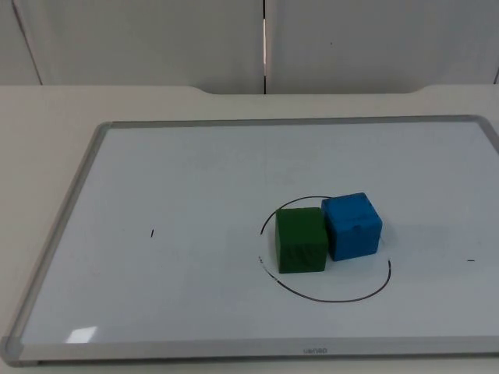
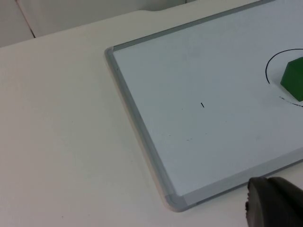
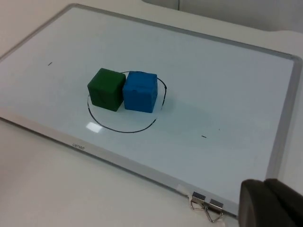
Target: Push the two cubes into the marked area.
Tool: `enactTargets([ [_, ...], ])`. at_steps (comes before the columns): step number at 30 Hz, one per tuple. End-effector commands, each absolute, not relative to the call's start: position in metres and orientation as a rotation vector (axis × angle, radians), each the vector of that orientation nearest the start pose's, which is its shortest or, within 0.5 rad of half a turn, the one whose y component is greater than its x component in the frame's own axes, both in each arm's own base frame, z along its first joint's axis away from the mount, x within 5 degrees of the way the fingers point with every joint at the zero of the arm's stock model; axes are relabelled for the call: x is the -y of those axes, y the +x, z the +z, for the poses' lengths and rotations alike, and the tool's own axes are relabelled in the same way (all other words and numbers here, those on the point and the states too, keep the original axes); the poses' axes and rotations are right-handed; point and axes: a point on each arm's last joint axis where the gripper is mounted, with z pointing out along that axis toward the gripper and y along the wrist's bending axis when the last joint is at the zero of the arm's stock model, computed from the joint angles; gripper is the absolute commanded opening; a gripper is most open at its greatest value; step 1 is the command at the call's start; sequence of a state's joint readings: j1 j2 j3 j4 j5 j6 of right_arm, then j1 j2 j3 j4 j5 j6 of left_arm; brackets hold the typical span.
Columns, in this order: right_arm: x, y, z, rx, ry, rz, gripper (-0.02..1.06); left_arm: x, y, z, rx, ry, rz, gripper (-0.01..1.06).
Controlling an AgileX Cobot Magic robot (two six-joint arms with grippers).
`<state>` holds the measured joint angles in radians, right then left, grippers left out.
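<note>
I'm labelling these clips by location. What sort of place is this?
Probably a lab or test bench: a whiteboard lies flat on a pale table with a hand-drawn circle holding a green cube and a blue cube, with a plain partition wall behind.

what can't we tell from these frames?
- Green foam cube: cut off by the picture edge in the left wrist view.
- Small printed brand mark on the white metal-framed whiteboard: too small to read in the top view.
- Left end effector and right end effector: one dark fingertip each, open or shut unclear.
</note>
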<state>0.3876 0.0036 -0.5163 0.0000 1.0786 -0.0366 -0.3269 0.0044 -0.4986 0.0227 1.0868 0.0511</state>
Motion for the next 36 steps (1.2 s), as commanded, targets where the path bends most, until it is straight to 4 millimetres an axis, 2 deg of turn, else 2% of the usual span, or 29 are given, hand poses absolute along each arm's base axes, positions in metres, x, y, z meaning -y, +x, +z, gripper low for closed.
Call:
enactTargets([
  [1,0.0027,-0.0068,0.2797,-2.009,-0.432,0.212,0.00,-0.0038,-0.0038,0.2743,-2.033,0.382,-0.137,0.00],
  [31,0.0027,-0.0068,0.2797,-2.009,-0.432,0.212,0.00,-0.0038,-0.0038,0.2743,-2.033,0.382,-0.137,0.00],
  [36,0.0027,-0.0068,0.2798,-2.009,-0.432,0.212,0.10,-0.0038,-0.0038,0.2743,-2.033,0.382,-0.137,0.00],
])
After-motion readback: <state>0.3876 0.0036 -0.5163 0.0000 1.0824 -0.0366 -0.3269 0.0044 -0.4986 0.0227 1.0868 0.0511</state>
